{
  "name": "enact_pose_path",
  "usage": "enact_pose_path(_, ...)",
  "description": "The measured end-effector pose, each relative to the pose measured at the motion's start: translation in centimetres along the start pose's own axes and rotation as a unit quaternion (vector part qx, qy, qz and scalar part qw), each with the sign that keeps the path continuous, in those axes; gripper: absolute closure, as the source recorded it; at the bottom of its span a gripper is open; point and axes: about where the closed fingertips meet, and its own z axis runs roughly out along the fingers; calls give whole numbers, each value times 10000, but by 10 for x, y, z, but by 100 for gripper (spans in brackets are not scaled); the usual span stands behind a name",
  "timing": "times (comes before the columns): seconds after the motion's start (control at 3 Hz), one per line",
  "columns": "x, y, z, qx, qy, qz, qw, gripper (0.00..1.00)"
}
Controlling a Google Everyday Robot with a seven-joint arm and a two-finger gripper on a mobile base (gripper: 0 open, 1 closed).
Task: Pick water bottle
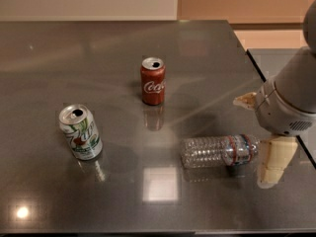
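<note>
The water bottle [212, 151] lies on its side on the dark table [98, 48], right of the middle. It is clear and ribbed, and its blue-and-red label [240, 149] and neck point right. My gripper [256, 141] is at the right edge of the view with its jaws open wide. One cream finger [245, 100] is behind the bottle's neck end. The other finger [274, 161] is in front of it. The bottle's cap end lies between them and is partly hidden. The fingers do not close on the bottle.
A red cola can [153, 81] stands upright at the table's middle. A white-green soda can [80, 132] stands upright at the left front. The table's right edge runs just behind my gripper, with a second dark surface [276, 58] beyond it.
</note>
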Motion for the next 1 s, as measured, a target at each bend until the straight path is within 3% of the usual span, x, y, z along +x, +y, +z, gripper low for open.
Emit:
enact_pose_path(0.33,4,4,9,-73,76,9,9999,0)
enact_pose_path(1.0,1,11,21,-195,102,-15,9998,41)
